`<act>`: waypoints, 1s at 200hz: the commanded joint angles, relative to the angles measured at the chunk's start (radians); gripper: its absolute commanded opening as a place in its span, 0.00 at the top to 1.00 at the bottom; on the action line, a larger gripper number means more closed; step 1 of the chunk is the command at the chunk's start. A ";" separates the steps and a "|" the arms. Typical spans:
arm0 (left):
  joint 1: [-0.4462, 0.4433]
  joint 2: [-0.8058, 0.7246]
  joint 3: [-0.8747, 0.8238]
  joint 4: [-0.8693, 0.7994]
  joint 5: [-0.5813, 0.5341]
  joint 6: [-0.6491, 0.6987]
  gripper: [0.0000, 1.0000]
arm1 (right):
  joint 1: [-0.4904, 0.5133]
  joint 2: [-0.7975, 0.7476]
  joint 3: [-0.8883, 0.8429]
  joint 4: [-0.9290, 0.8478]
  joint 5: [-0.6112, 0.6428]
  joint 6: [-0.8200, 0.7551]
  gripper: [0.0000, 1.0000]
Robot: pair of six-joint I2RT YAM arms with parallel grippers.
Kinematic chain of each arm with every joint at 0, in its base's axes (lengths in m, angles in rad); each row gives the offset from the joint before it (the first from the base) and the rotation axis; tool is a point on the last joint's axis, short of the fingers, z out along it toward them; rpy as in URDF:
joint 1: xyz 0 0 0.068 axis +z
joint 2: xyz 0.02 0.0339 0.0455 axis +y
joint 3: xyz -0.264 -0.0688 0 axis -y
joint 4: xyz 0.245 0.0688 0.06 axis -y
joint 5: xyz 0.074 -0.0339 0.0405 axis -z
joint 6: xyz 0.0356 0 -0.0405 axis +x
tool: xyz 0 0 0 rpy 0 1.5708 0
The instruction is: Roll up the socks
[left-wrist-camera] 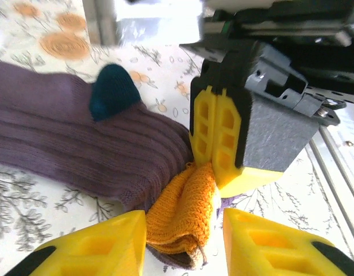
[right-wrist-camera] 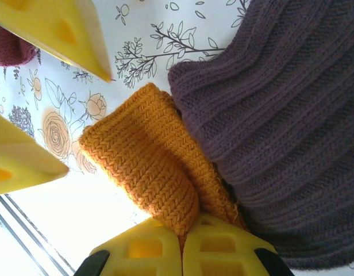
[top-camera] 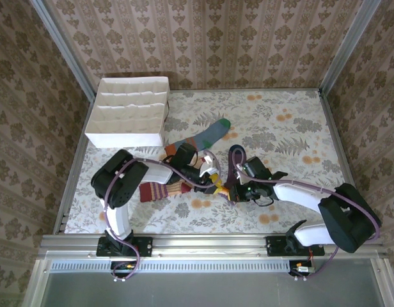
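1. Pinching the orange cuff (right-wrist-camera: pixel 142 167): the right claw (right-wrist-camera: pixel 181 234) is closed tight on its folded edge, near the middle of the tabletop (top-camera: pixel 280 121). The cuff looks like the end of the purple sock (right-wrist-camera: pixel 280 115), but the join can't be confirmed.
2. The purple sock lies flat with its teal patch (left-wrist-camera: pixel 111 92) facing up and its body running away from the pinch. That is probably so the roll can start at the cuff end.
3. The left claw (left-wrist-camera: pixel 184 218) faces the right one, jaws partly open either side of the same cuff and gripping nothing. It reads as a regrip, with one claw anchoring the fabric while the other lines up.
4. The peach sock (top-camera: pixel 160 190) lies just left of the claws. The grey-blue sock (top-camera: pixel 206 135) lies beyond them. Both are flat, judged not yet rolled.
5. The white partitioned box (top-camera: pixel 130 112) sits at the far left, apart from the working spot.
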 commanded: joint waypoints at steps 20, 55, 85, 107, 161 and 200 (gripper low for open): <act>-0.006 -0.100 -0.085 0.177 -0.106 0.047 0.66 | -0.040 0.037 0.027 -0.113 -0.042 0.034 1.00; -0.025 -0.118 -0.092 0.138 -0.127 0.120 0.61 | -0.069 0.073 0.038 -0.121 -0.077 0.036 1.00; -0.052 -0.079 -0.051 0.101 -0.096 0.146 0.60 | -0.088 0.090 0.041 -0.121 -0.108 0.021 1.00; -0.085 -0.046 -0.021 0.057 -0.107 0.179 0.59 | -0.105 0.111 0.044 -0.118 -0.147 0.001 1.00; -0.106 0.037 0.025 0.010 -0.103 0.190 0.60 | -0.119 0.146 0.087 -0.152 -0.223 -0.065 1.00; -0.104 0.050 0.046 -0.065 -0.094 0.192 0.87 | -0.122 0.150 0.107 -0.172 -0.230 -0.081 1.00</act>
